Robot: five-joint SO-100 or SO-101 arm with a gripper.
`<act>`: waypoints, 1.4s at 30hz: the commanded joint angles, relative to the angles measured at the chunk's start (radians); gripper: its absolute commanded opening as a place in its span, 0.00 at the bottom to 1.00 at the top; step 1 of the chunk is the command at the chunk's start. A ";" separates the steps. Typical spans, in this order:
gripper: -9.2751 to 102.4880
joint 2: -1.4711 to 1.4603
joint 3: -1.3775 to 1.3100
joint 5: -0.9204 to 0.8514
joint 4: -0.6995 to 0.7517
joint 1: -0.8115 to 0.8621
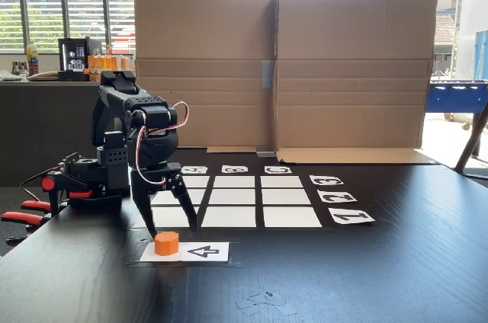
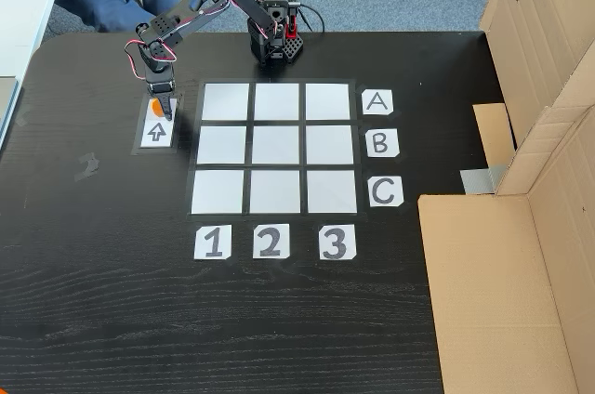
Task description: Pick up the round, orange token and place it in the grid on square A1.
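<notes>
Above the white arrow card (image 1: 197, 251), the pincer (image 1: 172, 227) hung with its two black fingers spread wide and pointing down at the tabletop (image 1: 366, 277), gripping nothing. Just below and in front of it in a fixed view, the token (image 1: 166, 243) sat flat on the left end of that card, a short faceted orange plastic puck with its axis upright and no long side to speak of. The printed black arrow pointed left at the token there; seen from above in a fixed view, the same arrow card (image 2: 157, 132) pointed toward the arm's base, and the pincer (image 2: 164, 112) covered most of the token (image 2: 152, 106), leaving an orange sliver. That higher view laid out the grid (image 2: 277, 148) as nine plain white paper cells split by black gaps, with square A1 (image 2: 226, 101) just beside the card and bare. Corrugated cardboard (image 1: 282, 64) walled the far edge of the dark wood-grain tabletop.
</notes>
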 commanded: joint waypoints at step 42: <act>0.21 -0.057 -0.104 0.008 -0.011 0.075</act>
